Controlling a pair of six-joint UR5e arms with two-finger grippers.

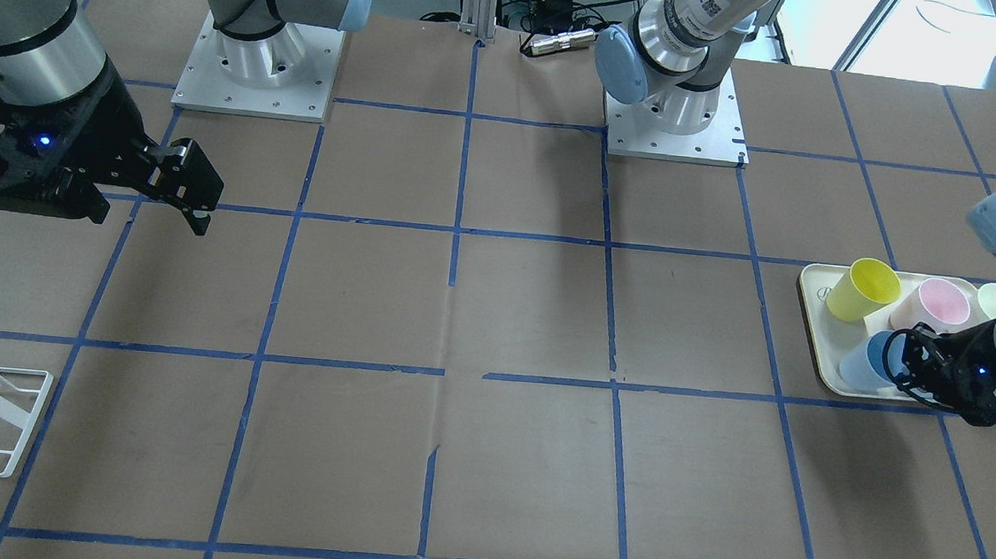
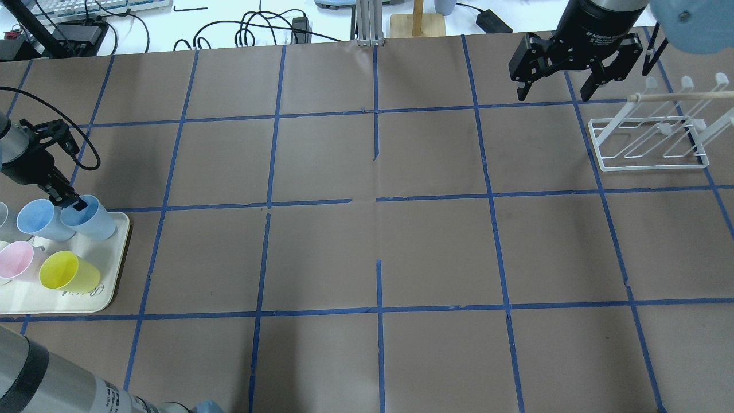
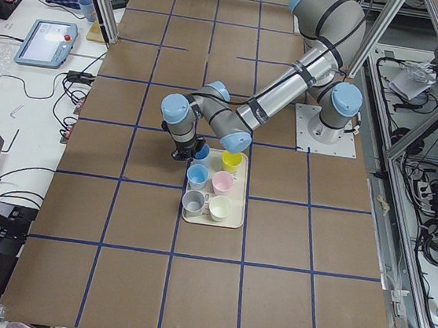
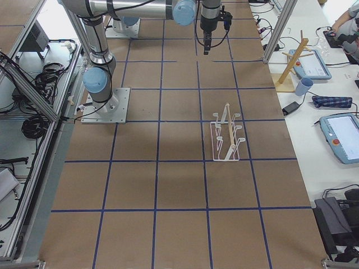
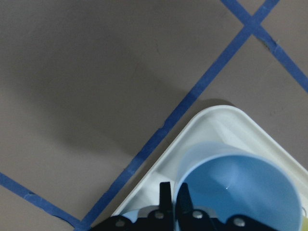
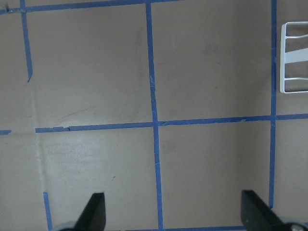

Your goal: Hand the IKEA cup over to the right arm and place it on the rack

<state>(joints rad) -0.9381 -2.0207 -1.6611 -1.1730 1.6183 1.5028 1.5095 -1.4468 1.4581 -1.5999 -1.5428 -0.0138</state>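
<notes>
The pale sky-blue IKEA cup (image 2: 94,221) sits at the corner of a cream tray (image 2: 109,287) at the table's left end. It also shows in the front view (image 1: 857,368) and the left wrist view (image 5: 236,192). My left gripper (image 2: 71,202) is shut on the cup's rim, one finger inside and one outside (image 5: 174,195). The cup is still on the tray. My right gripper (image 2: 555,92) is open and empty, hovering at the far right, just left of the white wire rack (image 2: 648,143). The rack's corner shows in the right wrist view (image 6: 294,57).
On the tray a deeper-blue cup (image 2: 40,219), a pink cup (image 2: 16,259) and a yellow cup (image 2: 63,271) stand close to the held cup. A wooden rod (image 2: 676,96) lies across the rack's top. Brown paper with blue tape lines covers the table.
</notes>
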